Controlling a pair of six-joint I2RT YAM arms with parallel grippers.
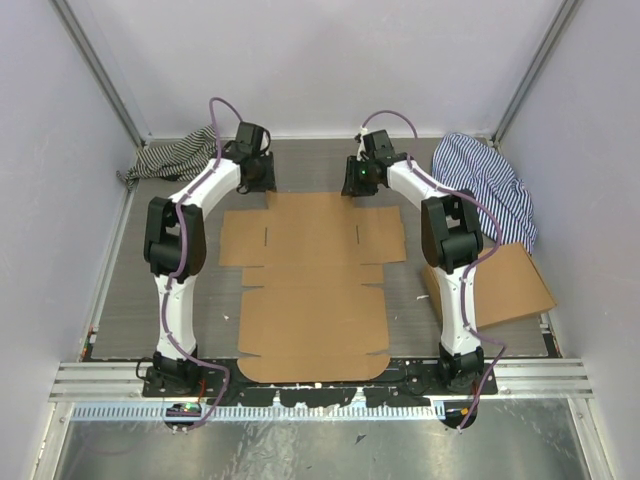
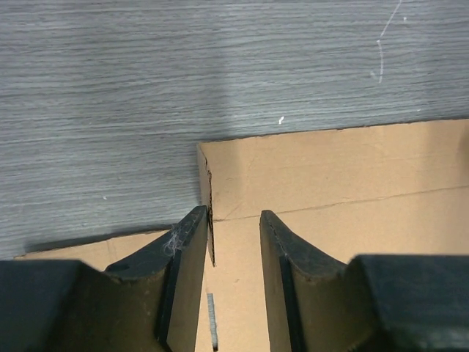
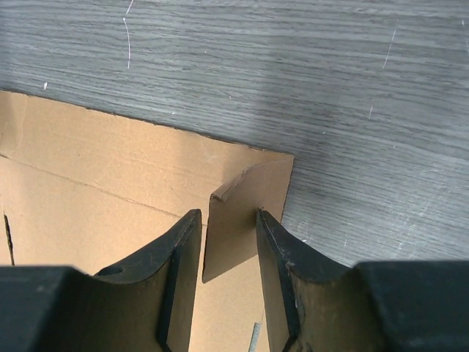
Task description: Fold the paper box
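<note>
The paper box [image 1: 315, 290] lies flat and unfolded in the middle of the table, plain brown cardboard with side flaps and slits. My left gripper [image 1: 256, 172] is at its far left corner. In the left wrist view it [image 2: 232, 213] is open, and a small corner tab [image 2: 209, 213] stands on edge against the inner face of the left finger [image 2: 192, 249]. My right gripper [image 1: 358, 178] is at the far right corner. In the right wrist view it [image 3: 227, 213] is open, with a bent-up corner tab [image 3: 242, 220] standing between its fingers and touching the right one.
A second brown cardboard piece [image 1: 500, 285] lies at the right, partly under the right arm. A striped cloth [image 1: 175, 155] is bunched at the back left and another [image 1: 485, 180] at the back right. Pale walls close in the table.
</note>
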